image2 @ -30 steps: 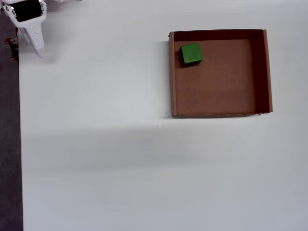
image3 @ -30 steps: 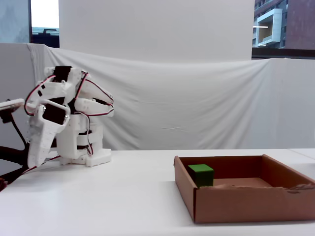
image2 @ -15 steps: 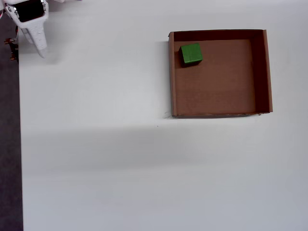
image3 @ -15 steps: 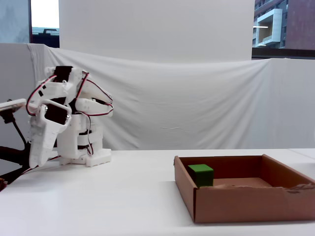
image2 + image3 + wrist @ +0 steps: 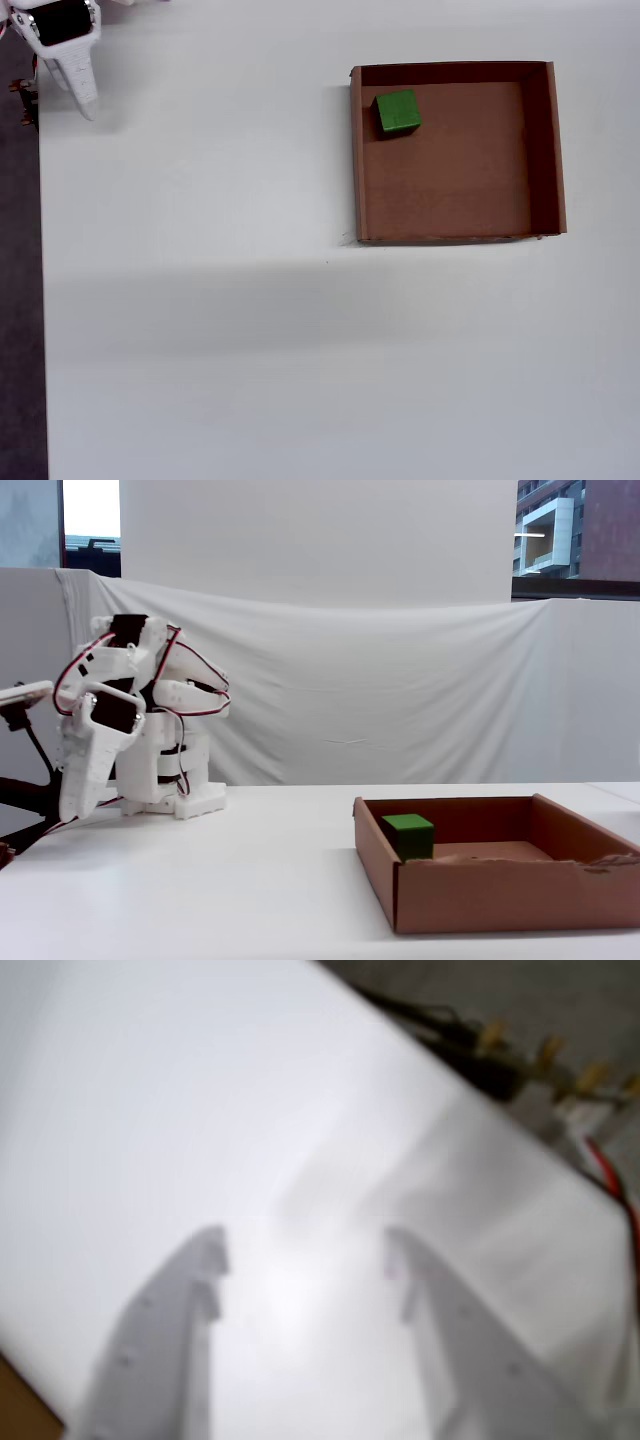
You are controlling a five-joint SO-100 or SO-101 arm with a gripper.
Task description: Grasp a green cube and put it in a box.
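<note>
Cube was in the box, arm folded away.

Your green cube (image 5: 398, 111) sat on the floor of the box (image 5: 545, 150), in the corner nearest the arm in the overhead view. The gripper (image 5: 305, 1260) hung empty over the bare table (image 5: 200, 330), well apart from the box, fingers spread. Little looked at risk; only a needless return reach could have nudged the light box or cube.

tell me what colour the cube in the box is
Bright green cube, clearest in the overhead view.
</note>
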